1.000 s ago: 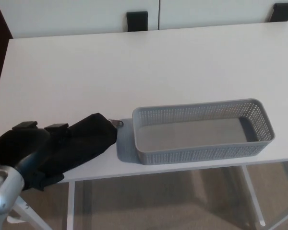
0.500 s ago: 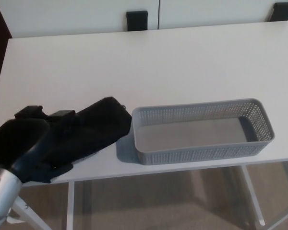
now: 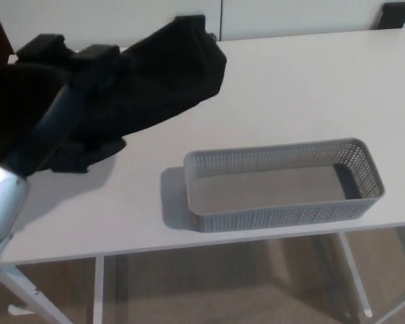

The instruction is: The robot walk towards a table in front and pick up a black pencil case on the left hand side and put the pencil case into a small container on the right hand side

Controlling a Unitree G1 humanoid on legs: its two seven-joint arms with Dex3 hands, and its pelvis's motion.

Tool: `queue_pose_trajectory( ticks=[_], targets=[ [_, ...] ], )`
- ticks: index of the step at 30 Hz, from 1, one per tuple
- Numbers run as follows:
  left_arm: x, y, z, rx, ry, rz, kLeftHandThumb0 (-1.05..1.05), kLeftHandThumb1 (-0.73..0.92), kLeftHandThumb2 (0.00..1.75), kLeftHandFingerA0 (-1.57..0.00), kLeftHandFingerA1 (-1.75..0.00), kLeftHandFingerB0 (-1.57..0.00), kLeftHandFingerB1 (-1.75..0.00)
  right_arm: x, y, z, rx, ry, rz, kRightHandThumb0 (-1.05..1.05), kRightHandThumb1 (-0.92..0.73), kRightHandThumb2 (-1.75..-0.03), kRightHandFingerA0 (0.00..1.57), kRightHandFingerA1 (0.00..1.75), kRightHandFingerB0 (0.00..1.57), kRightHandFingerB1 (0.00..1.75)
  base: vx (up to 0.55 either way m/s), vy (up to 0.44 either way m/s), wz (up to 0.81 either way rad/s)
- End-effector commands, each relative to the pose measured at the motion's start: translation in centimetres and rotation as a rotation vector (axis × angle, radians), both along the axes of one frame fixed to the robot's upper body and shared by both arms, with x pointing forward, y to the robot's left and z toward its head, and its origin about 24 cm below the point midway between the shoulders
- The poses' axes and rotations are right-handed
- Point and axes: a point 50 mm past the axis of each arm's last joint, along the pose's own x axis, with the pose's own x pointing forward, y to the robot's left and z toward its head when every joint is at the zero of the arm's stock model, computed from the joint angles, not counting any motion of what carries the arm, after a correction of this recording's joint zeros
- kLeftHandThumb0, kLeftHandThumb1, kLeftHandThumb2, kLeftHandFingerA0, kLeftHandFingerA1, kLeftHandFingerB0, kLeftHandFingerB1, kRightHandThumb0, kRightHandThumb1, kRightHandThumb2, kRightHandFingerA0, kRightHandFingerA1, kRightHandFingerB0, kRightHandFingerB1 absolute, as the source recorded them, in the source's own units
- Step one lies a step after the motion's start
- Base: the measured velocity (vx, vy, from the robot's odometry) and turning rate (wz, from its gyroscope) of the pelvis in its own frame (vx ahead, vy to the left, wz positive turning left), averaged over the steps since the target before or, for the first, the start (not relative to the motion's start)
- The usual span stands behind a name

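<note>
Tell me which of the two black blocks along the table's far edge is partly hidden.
The left block: the pencil case in the left hand covers part of it. The right block shows clear.

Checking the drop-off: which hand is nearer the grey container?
Left. The left hand, holding the black pencil case, is raised up and to the left of the grey container; the right hand is not in view.

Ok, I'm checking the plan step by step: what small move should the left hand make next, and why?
Probably carry the pencil case rightward until it hangs above the grey basket. The left hand holds it lifted over the table, but left of the basket, whose inside shows nothing in it.
</note>
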Motion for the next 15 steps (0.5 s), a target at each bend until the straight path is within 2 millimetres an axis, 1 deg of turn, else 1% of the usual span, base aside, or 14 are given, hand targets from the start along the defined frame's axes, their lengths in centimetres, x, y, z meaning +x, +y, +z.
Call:
queue_pose_trajectory(
  ticks=[1,2,4,5,6,7,8,9,10,11,12,13,14,15],
  targets=[
    [0.4,-3.2,-0.1,0.055,0.034,-0.058,-0.21,0.71,0.61,-0.84,-1.60,-0.84,-0.58,0.2,-0.1,0.0,-0.012,-0.006,0.004,-0.70,-0.57,-0.92,0.01,0.43,0.02,0.34,0.00,0.000,0.00],
    [0.4,-4.0,-0.5,0.055,0.044,-0.072,-0.29,0.62,0.63,-0.90,-1.60,-0.79,-0.61,0.0,0.0,0.0,-0.010,-0.006,0.010,-0.66,-0.56,-0.93,0.01,0.42,0.06,0.36,0.00,0.000,0.00],
    [0.5,-5.2,-1.1,0.062,0.077,-0.097,-0.26,0.64,0.63,-0.86,-1.58,-0.78,-0.57,-0.1,0.2,-0.1,-0.007,-0.001,0.006,-0.70,-0.56,-0.91,0.00,0.41,0.08,0.35,0.00,0.000,0.00],
    [0.6,-6.0,-1.4,0.070,0.083,-0.110,-0.18,0.70,0.60,-0.83,-1.53,-0.82,-0.55,-0.1,0.2,-0.1,-0.010,0.002,0.007,-0.72,-0.56,-0.90,0.00,0.41,0.08,0.34,0.00,0.000,0.00],
    [0.8,-7.4,-2.0,0.070,0.101,-0.133,-0.17,0.68,0.60,-0.83,-1.50,-0.83,-0.56,-0.1,0.3,-0.1,-0.009,0.003,0.007,-0.77,-0.57,-0.88,0.01,0.40,0.05,0.33,0.00,0.000,0.00],
    [0.9,-7.9,-2.2,0.069,0.107,-0.141,-0.17,0.68,0.60,-0.83,-1.50,-0.83,-0.56,-0.1,0.3,-0.1,-0.008,0.002,0.006,-0.77,-0.57,-0.88,0.01,0.40,0.05,0.33,0.00,0.000,0.00],
    [1.2,-9.6,-2.9,0.063,0.131,-0.180,-0.17,0.71,0.61,-0.83,-1.48,-0.81,-0.54,-0.1,0.3,0.0,-0.007,0.001,0.011,-0.73,-0.56,-0.91,0.03,0.42,0.05,0.34,0.00,0.000,0.00],
    [1.5,-10.1,-3.1,0.070,0.133,-0.184,-0.17,0.70,0.60,-0.83,-1.49,-0.80,-0.54,0.1,0.3,0.0,-0.009,-0.005,0.018,-0.73,-0.58,-0.92,0.03,0.42,0.00,0.34,0.00,0.000,0.00],
    [1.6,-10.5,-3.3,0.071,0.134,-0.185,-0.16,0.65,0.61,-0.82,-1.50,-0.78,-0.55,0.3,0.3,0.1,-0.011,-0.009,0.022,-0.71,-0.56,-0.92,0.08,0.46,0.00,0.36,0.00,0.000,0.00],
    [1.7,-10.9,-3.5,0.069,0.136,-0.188,-0.16,0.65,0.61,-0.82,-1.50,-0.78,-0.55,0.3,0.3,0.1,-0.012,-0.011,0.025,-0.71,-0.56,-0.92,0.08,0.46,0.00,0.36,0.00,0.000,0.00],
    [2.1,-11.7,-4.1,0.076,0.136,-0.188,-0.12,0.63,0.60,-0.89,-1.42,-0.72,-0.52,0.4,0.4,0.1,-0.001,-0.014,0.023,-0.70,-0.57,-0.92,0.03,0.43,0.00,0.34,0.00,0.000,0.00],
    [2.4,-12.4,-4.6,0.083,0.134,-0.186,-0.11,0.63,0.60,-0.91,-1.39,-0.72,-0.52,0.4,0.4,0.1,0.004,-0.013,0.020,-0.69,-0.56,-0.92,0.02,0.42,0.02,0.34,0.00,0.000,0.00],
    [2.5,-12.7,-5.2,0.084,0.144,-0.184,-0.08,0.63,0.59,-0.86,-1.46,-0.71,-0.53,0.4,0.5,0.0,0.006,-0.013,0.017,-0.69,-0.56,-0.91,0.01,0.42,0.02,0.34,0.00,0.000,0.00],
    [2.7,-13.0,-5.6,0.085,0.159,-0.180,-0.08,0.65,0.59,-0.82,-1.50,-0.65,-0.51,0.3,0.5,0.0,0.005,-0.012,0.017,-0.70,-0.56,-0.91,0.01,0.41,0.03,0.34,0.00,0.000,0.00]
  ],
)
